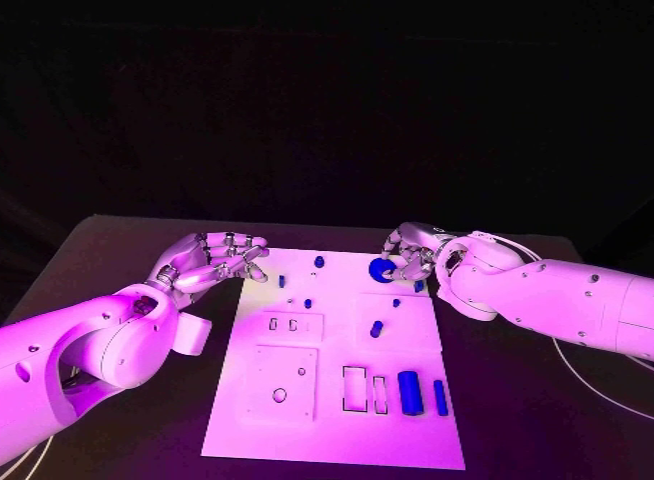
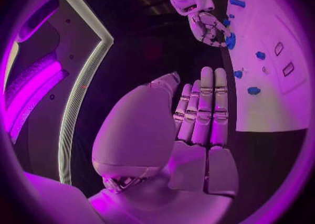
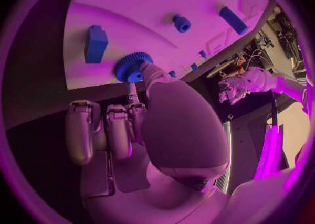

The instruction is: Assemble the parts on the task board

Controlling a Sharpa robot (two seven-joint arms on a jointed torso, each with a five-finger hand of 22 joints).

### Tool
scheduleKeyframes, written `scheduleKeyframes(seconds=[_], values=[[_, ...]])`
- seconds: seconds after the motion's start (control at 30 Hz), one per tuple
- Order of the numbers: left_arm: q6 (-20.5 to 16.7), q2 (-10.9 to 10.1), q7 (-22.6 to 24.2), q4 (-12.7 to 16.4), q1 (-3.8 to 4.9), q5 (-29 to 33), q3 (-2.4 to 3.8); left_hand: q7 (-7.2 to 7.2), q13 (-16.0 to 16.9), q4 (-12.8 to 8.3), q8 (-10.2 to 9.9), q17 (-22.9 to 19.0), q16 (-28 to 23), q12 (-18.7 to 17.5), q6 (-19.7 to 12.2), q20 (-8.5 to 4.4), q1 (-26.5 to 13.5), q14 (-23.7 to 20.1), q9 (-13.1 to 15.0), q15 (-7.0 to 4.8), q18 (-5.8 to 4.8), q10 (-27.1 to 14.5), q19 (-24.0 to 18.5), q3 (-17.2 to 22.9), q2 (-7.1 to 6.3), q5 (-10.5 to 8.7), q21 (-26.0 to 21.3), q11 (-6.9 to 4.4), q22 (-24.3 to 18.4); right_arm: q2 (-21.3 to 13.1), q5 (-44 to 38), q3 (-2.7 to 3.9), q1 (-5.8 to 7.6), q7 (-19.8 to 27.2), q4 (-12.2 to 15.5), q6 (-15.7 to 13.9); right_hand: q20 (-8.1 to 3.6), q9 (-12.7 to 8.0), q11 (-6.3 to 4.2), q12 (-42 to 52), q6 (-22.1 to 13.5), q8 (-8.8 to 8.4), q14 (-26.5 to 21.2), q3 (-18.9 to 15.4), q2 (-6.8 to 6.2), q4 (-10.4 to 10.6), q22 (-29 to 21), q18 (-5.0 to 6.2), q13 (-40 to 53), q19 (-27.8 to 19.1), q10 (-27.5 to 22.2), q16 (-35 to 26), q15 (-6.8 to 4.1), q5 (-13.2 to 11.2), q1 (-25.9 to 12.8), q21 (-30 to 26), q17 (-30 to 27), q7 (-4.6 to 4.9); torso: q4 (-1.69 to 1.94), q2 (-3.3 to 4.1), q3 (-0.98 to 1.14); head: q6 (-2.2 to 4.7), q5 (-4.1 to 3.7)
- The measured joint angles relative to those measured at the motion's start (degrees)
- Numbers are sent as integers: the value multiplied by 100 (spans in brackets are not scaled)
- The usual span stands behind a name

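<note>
A blue toothed wheel [image 1: 382,267] is pinched by the fingers of the right hand [image 1: 414,256] at the far right corner of the task board [image 1: 342,440]. The left hand [image 1: 209,262] is held just beside the board's far left corner, fingers loosely curled, nothing gripped. Other blue parts [image 1: 409,390] lie on the board.

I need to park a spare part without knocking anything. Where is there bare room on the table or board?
Free: the black table beside the left hand, and the dark strip at the board's near right corner. On the task board, the near edge is bare. Crowded: the far end, where the right hand touches the blue gear, and the empty slots with blue bars beside them.
</note>
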Motion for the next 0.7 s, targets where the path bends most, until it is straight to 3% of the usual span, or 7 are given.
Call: scheduleKeyframes(seconds=[0.1, 0.23, 0.37, 0.7], values=[[2, -1, -5, -1, 0, 0, 0, 0, 0, 0, 0, 0, 0, 0, 0, 0, 0, 0, 0, 0, 0, 0, 0, 0, 0, 0, 0, 0, 0, -14, -189, 0, -7, -33, 50, -1, 0, 26, 0, 0, -28, -31, 0, 26, -100, 6, 0, 0, 0, 0, 0, 0, 0, 9, -101, 0, 0, 28, -3, 1, 2, -3, 4], [6, 0, -11, -2, 0, 0, 0, 0, 0, 0, 0, 6, 0, -21, 0, 0, 0, -41, 0, -1, 0, 0, 0, 0, 0, 0, 0, 0, 0, -23, -366, -7, -23, -71, 173, -1, 0, 22, 0, -1, -30, -55, 0, 51, -206, 29, -1, 0, 0, 0, 0, 0, 0, 200, -212, 0, -1, 31, -4, 1, 1, -2, 5], [9, 4, -18, -7, 1, 0, 0, 0, 0, 0, 0, 6, 0, -21, 0, 0, 0, -41, 0, -1, 0, 0, 0, 0, 0, 0, 0, 0, 0, -33, -501, -15, -38, -113, 377, -32, 0, 14, 15, -1, -29, -55, 0, 144, -203, 44, -1, 0, -1, 0, 15, -1, 0, 400, -331, 0, -1, 31, 2, 1, 2, 5, 2], [14, 26, -29, -16, 1, 0, 0, 0, -1, 0, 0, 12, 0, -21, 0, 21, 1, -41, 5, 0, 0, 0, -21, 0, 1, 0, 0, 0, 5, 1, -907, -12, 26, -373, 874, -458, 0, 19, 1, -2, -29, -56, 0, 199, -174, 21, -2, 0, -2, -1, 40, -2, 0, 415, -405, 50, -1, 31, 10, -2, -3, 23, 0]])
